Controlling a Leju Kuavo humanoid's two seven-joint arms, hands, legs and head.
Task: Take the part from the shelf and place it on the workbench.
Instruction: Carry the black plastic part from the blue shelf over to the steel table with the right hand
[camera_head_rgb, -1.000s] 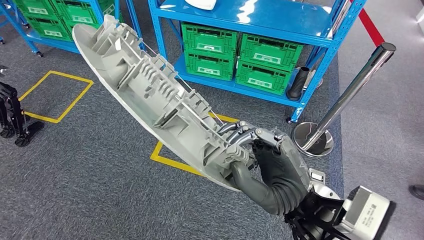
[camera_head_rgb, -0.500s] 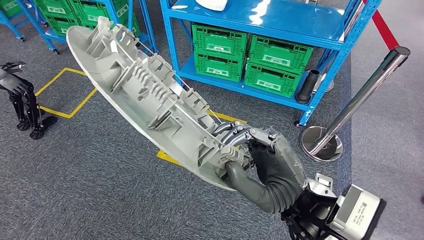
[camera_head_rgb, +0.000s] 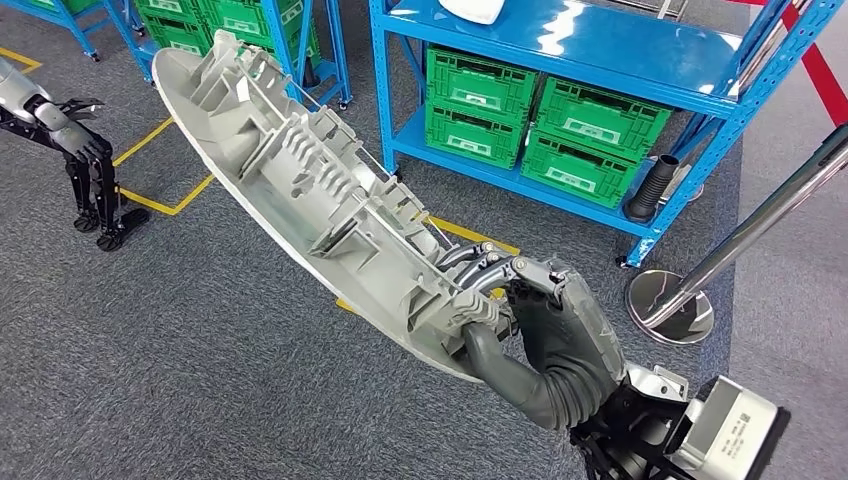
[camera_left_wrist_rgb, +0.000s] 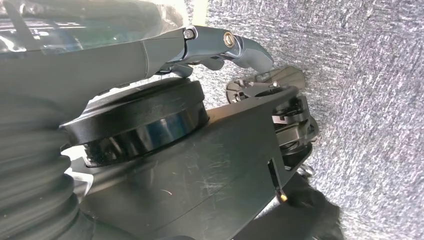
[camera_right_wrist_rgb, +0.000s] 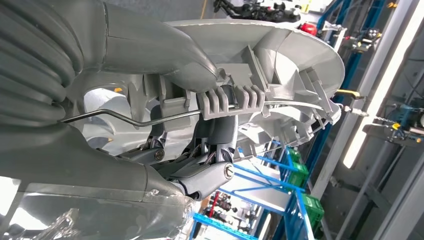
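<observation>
Part (camera_head_rgb: 310, 190) still in right robot hand (camera_head_rgb: 545, 335) grip, shelf (camera_head_rgb: 600, 40) view shifted rightward.

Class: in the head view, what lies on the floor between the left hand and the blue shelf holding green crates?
In the head view, between the left hand and the blue shelf: grey carpet, yellow floor tape, and above them the held part.

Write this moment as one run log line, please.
right hand: grips grey part | part: held tilted above carpet | left hand: holds nothing | workbench: not reached

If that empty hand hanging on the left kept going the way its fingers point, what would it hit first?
Most likely the grey carpet floor: the left hand points down at it with nothing between, though depth is hard to judge.
</observation>
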